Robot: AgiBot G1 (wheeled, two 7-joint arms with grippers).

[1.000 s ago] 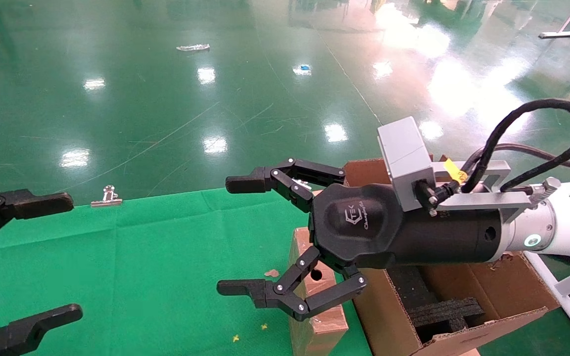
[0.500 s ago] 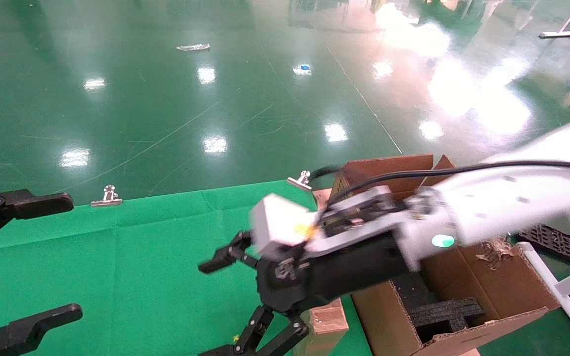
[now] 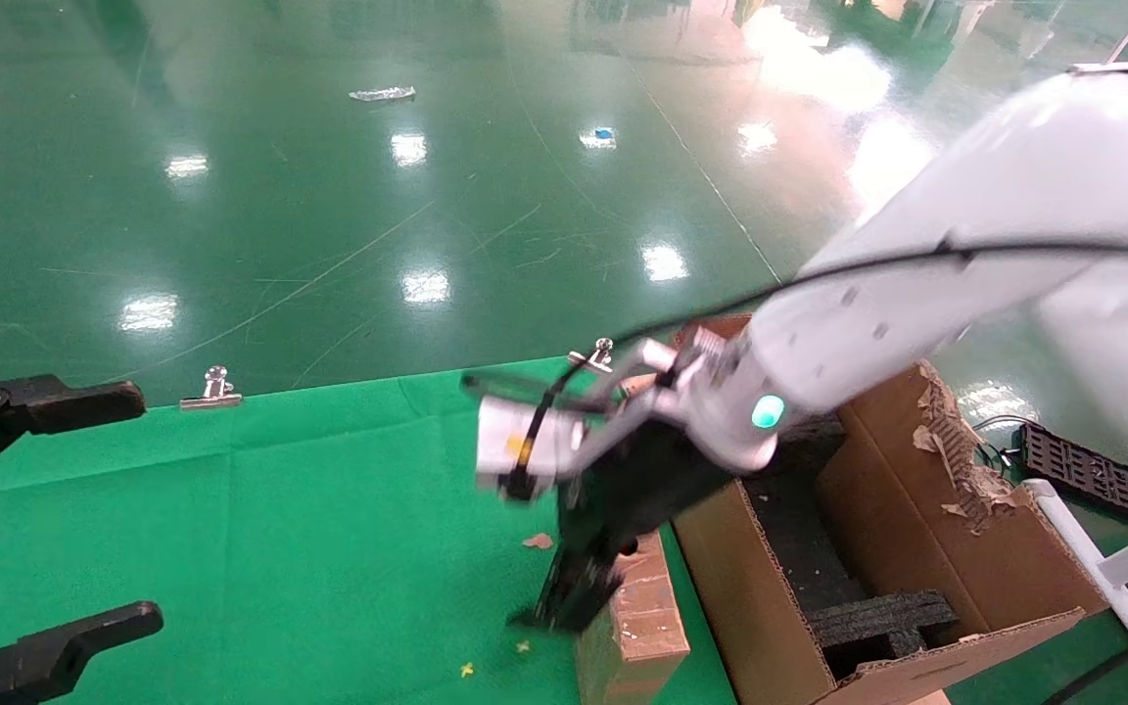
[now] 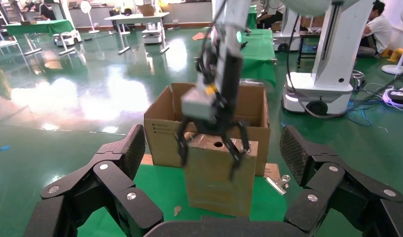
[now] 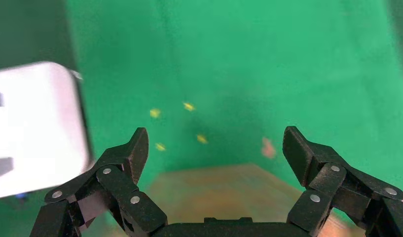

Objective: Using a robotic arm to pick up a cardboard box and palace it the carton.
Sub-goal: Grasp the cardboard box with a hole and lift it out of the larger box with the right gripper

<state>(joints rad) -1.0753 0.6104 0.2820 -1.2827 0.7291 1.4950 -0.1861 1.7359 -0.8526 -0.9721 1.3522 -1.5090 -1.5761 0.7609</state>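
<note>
The small cardboard box [image 3: 644,615] stands upright on the green cloth [image 3: 280,529], close against the carton [image 3: 750,578]. The white robotic arm [image 3: 916,284], my right arm, reaches down beside it. My right gripper [image 3: 591,587] is open, pointing down, with its fingers over the cloth just left of the box. The left wrist view shows this gripper [image 4: 213,137] in front of the box [image 4: 216,182], whose top has a round hole, with the carton [image 4: 160,133] behind. In the right wrist view the gripper [image 5: 216,148] is open with cloth between its fingers and the box at the bottom edge. My left gripper [image 3: 138,507] is parked open at the left.
The carton holds black foam inserts [image 3: 877,617] and has ragged flaps [image 3: 956,460]. Binder clips [image 3: 216,387] [image 3: 595,357] pin the cloth's far edge. A black grid part [image 3: 1078,470] and a white frame [image 3: 1112,568] lie to the right. Small scraps [image 3: 537,540] dot the cloth.
My right arm has swung from level above the cloth to pointing down, and its open gripper has dropped just left of the box. The left gripper has not moved.
</note>
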